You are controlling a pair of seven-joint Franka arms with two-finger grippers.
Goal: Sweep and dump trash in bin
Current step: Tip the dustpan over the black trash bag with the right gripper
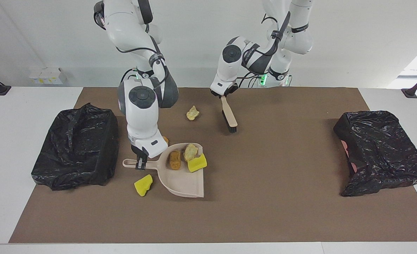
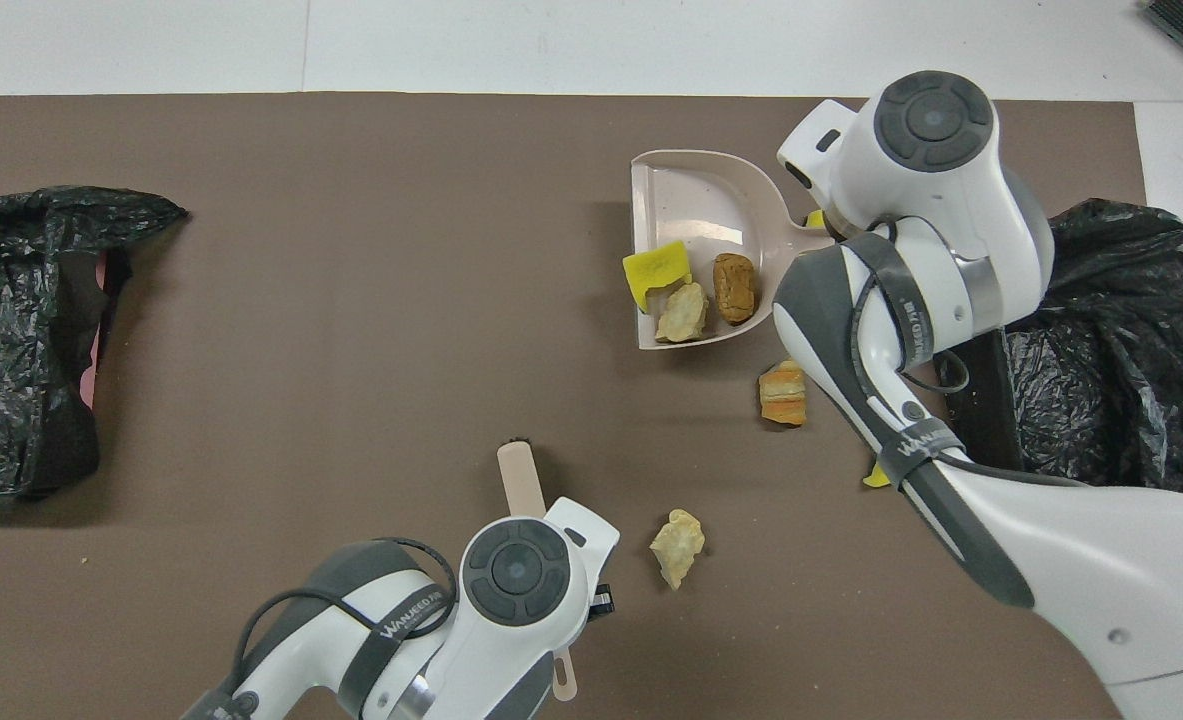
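Beige plastic marks both tools we hold. Our right gripper [image 1: 140, 163] is clamped on the handle of the dustpan [image 1: 185, 181], which is held up above the brown mat [image 1: 264, 197] toward the right arm's end of the table. Our left gripper [image 1: 223, 94] is closed tight on the handle of the brush [image 1: 229, 116], whose bristle end hangs down over the mat, pointing away from the robots.

We count 3 pieces of trash in the dustpan: a yellow sponge wedge [image 1: 197, 163], a pale beige chunk [image 1: 190, 151] and an orange-tan piece [image 1: 175, 160], all bunched at the side of the pan nearer the robots. A second yellow wedge [image 1: 143, 185] lies on the mat just beside the pan's handle, farther from the robots. A bread-like piece [image 2: 783, 393] lies on the mat just beside the pan, nearer the robots. A loose beige chunk [image 1: 192, 113] rests on the mat near the brush head. We see a yellow sliver [image 2: 875, 478] poking out beside the right arm.

We see 2 bins lined with black bags, 1 at the right arm's end [image 1: 76, 144] and 1 at the left arm's end [image 1: 381, 148].
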